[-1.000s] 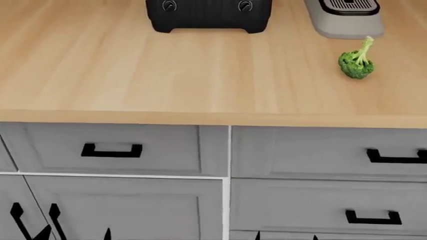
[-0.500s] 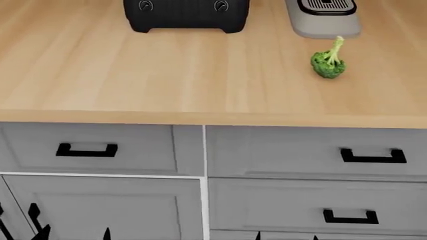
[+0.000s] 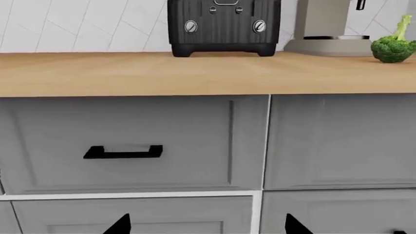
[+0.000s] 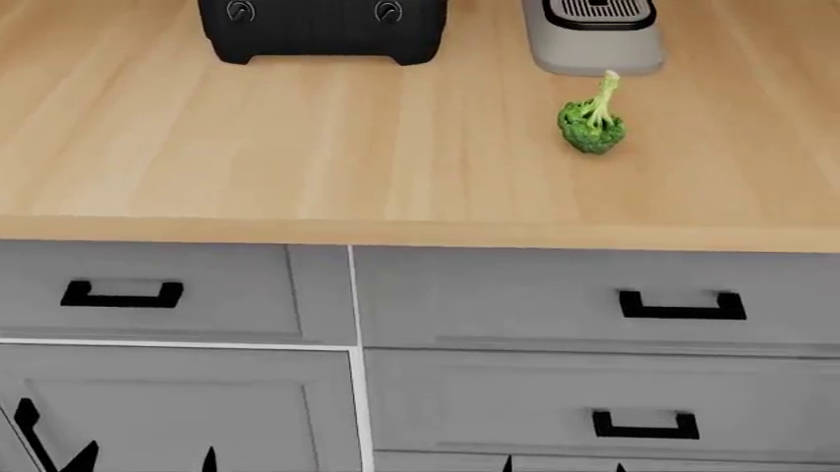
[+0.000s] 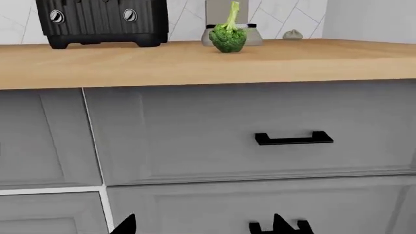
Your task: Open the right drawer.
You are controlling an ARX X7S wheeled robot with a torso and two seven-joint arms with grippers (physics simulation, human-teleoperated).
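Note:
The right drawer (image 4: 525, 295) is a wide light-grey front just under the wooden counter, shut, with a black U-shaped handle (image 4: 683, 306). It fills the right wrist view (image 5: 195, 131), handle (image 5: 293, 139) right of centre, and its left part shows in the left wrist view (image 3: 338, 141). My right gripper (image 4: 562, 465) is open and empty, below and in front of the drawer; only its black tips show (image 5: 204, 226). My left gripper (image 4: 145, 462) is open and empty in front of the cabinet on the left (image 3: 208, 228).
A narrower grey drawer (image 4: 236, 290) with the same handle (image 3: 123, 152) sits left of the right drawer. A taller drawer (image 4: 525, 403) lies below it. On the counter (image 4: 263, 147) stand a black toaster (image 4: 322, 25), a grey appliance (image 4: 593, 39) and a broccoli floret (image 4: 591, 123).
Everything in the head view has slid left, so the view has shifted right along the cabinets. The right drawer's handle is now fully in view. The drawer stays shut.

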